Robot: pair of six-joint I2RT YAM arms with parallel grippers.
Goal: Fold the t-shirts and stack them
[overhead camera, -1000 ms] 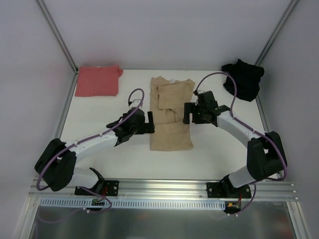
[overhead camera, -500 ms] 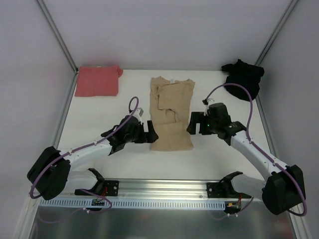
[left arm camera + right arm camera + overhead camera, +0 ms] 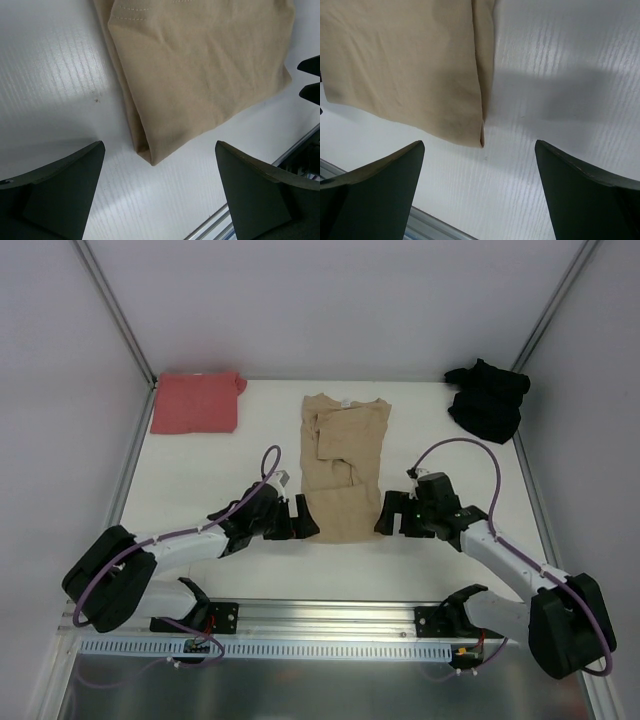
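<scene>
The tan-beige t-shirt (image 3: pixel 345 465) lies in the middle of the white table, folded into a long strip with its collar at the far end. My left gripper (image 3: pixel 300 518) sits open at its near left corner, and my right gripper (image 3: pixel 390 512) open at its near right corner. In the left wrist view that corner of the tan shirt (image 3: pixel 200 65) pokes between the wide jaws of the left gripper (image 3: pixel 159 147); nothing is held. The right wrist view shows the tan shirt (image 3: pixel 405 65) the same way, its corner at the right gripper (image 3: pixel 479 145). The salmon-red t-shirt (image 3: pixel 195 402) lies folded far left. The black t-shirt (image 3: pixel 488 400) lies crumpled far right.
An aluminium rail (image 3: pixel 330 615) runs along the near table edge, on the near side of both grippers, and shows in the wrist views as rail (image 3: pixel 300 150) and rail (image 3: pixel 435 225). White walls with slanted metal posts (image 3: pixel 115 310) close in the table's sides and back.
Both grippers have moved from the shirt's middle toward the near edge, down to its bottom corners. They stay open. The shirts have not moved.
</scene>
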